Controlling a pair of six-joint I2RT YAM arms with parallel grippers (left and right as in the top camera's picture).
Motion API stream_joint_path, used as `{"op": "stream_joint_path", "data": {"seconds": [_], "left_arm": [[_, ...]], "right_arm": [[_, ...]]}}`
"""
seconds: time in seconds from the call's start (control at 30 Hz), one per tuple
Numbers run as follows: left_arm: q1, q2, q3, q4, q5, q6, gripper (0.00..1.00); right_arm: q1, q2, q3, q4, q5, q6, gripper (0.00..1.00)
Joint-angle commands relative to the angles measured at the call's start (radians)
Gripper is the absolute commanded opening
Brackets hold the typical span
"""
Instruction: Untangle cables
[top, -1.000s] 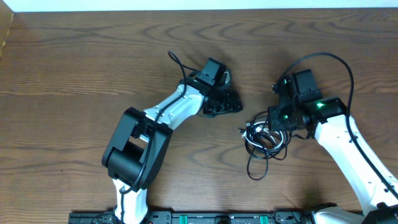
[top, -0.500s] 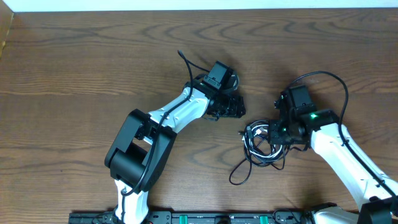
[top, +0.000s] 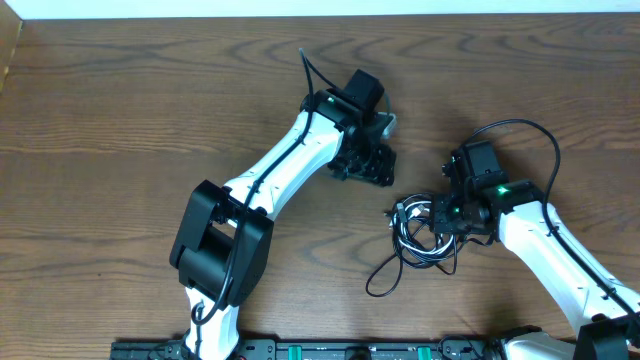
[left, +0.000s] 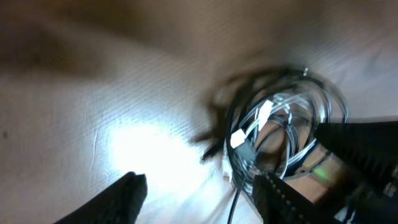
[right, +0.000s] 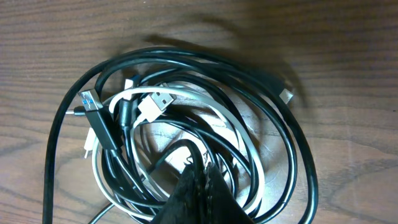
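Cables (top: 422, 230) are all one knot right now, sitting on the worktop (top: 150, 100) right of centre and toward the near edge. It's two black cords and a white one coiled through each other, with a black loop (top: 383, 278) straggling out on the near-left side.

Right pincer (right: 196, 183) is clenched tight, tips pushed into the middle of the coil. My guess is it's there to pin the heap so it doesn't slide when something gets tugged (can't tell whether a strand is actually nipped between the tips or they're just resting on top).

Left pincer (left: 202, 198) hangs just off the bundle's far-left side, fingers spread with nothing between them, pointed at the heap. Reads to me like it's lining up to pick a strand.

A white USB plug (right: 155, 99) and a black one (right: 92, 106) lie exposed on top of the coil, close together, so they're probably the easiest ends to go for. Nothing separated yet.
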Motion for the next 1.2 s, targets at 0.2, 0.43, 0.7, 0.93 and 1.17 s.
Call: {"op": "stream_joint_path", "data": {"seconds": [0.2, 0.43, 0.7, 0.93, 1.17], "left_arm": [[-0.071, 0.008, -0.011, -0.110, -0.003, 0.079, 0.66], [-0.117, 0.008, -0.039, -0.143, -0.011, 0.056, 0.67], [-0.147, 0.008, -0.136, -0.074, -0.013, -0.032, 0.68], [-0.193, 0.008, -0.140, -0.024, -0.005, -0.032, 0.69], [-0.218, 0.008, -0.142, -0.010, -0.063, -0.147, 0.68]], "right_arm": [[-0.004, -0.001, -0.009, 0.002, 0.004, 0.010, 0.01], [-0.004, -0.001, -0.009, 0.003, 0.004, 0.010, 0.01], [-0.004, -0.001, -0.009, 0.014, 0.004, 0.010, 0.01], [-0.004, -0.001, -0.009, 0.013, 0.004, 0.010, 0.01], [-0.004, -0.001, -0.009, 0.013, 0.004, 0.010, 0.01]]}}
